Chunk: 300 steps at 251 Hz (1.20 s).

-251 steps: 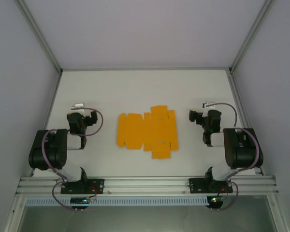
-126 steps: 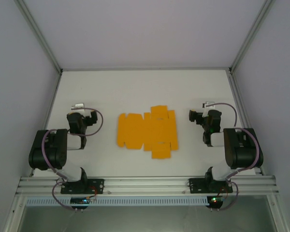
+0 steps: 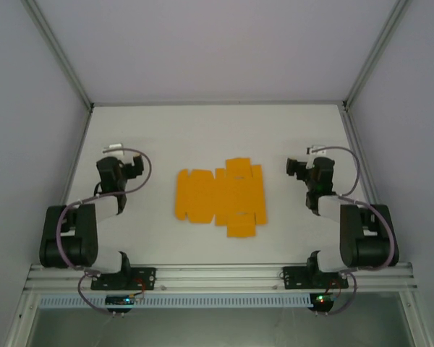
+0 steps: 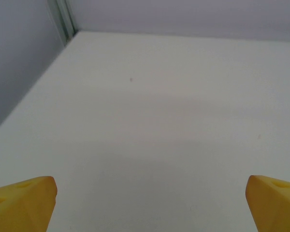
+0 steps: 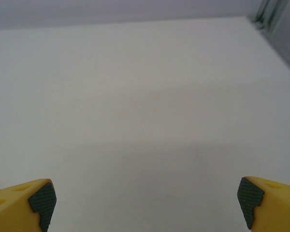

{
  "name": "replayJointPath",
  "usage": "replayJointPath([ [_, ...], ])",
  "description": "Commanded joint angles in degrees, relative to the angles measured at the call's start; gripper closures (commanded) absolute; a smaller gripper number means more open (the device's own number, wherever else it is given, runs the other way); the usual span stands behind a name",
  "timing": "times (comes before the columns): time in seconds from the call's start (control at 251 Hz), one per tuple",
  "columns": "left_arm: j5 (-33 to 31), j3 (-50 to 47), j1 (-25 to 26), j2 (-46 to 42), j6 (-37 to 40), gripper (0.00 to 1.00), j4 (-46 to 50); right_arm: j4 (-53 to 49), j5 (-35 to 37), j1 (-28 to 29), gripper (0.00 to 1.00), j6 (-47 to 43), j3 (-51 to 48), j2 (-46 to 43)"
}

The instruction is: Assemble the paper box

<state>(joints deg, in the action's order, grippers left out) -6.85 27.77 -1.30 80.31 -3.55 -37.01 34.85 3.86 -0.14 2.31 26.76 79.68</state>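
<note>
- Both arms have just stirred. Within the last second their elbows have swung outward and down, and each wrist has reached a little farther up the table [image 3: 202, 134]. The paper box [image 3: 220, 196] has not shifted at all.
- I take that to mean the work is only starting. No flap has been lifted or creased, and every fold is still to be made.
- The left gripper [image 4: 150, 208] has its jaws spread as wide as they go, with nothing between them but bare tabletop.
- The right gripper [image 5: 147, 205] is the same, fully spread and holding nothing.
- The paper box lies between the two grippers, off to the right of the left one and to the left of the right one. It is well apart from both and slightly nearer the arm bases than the fingertips are.
- It is thin orange-yellow card, a flat die-cut sheet. One broad panel is on the side toward the left gripper, and smaller flaps and tabs step in and out along the far and near edges. It looks light and slippery, so I would guess it slides easily under a careless push.
- The table is a smooth, matte white.
- The left fingertips [image 4: 24, 200] are blunt yellow wedges, seemingly plastic.
- The right fingertips carry dark, finely textured pads [image 5: 42, 198] on their inner faces.
</note>
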Motion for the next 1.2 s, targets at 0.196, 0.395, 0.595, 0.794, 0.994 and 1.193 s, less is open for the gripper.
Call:
replayJointPath([
  [0.196, 3.2, 8.6, 7.6, -8.5, -10.6, 0.0, 26.3, -30.4, 3.3, 9.4, 0.02, 9.9, 11.9, -11.3],
  [0.395, 14.9, 6.4, 11.7, -12.1, -20.0, 0.0, 31.3, -43.1, 1.9, 18.4, 0.1, 15.2, 15.3, -11.2],
  [0.595, 29.8, 4.1, 14.4, -10.0, -23.2, 0.0, 30.8, -35.2, -12.4, 23.8, 0.26, 22.3, 9.7, -9.9],
  [0.794, 34.0, 6.1, 18.4, -4.3, -22.3, 0.0, 33.8, -31.4, -18.1, 25.9, 0.45, 24.8, 8.1, -3.0],
  [0.994, 33.7, 7.3, 20.2, 0.7, -20.3, 0.0, 36.0, -29.2, -16.8, 26.2, 0.49, 26.0, 6.6, 3.2],
  [1.193, 36.0, 9.1, 23.2, 5.3, -20.2, 0.05, 34.2, -27.2, -16.7, 26.4, 0.5, 26.8, 5.9, 7.1],
])
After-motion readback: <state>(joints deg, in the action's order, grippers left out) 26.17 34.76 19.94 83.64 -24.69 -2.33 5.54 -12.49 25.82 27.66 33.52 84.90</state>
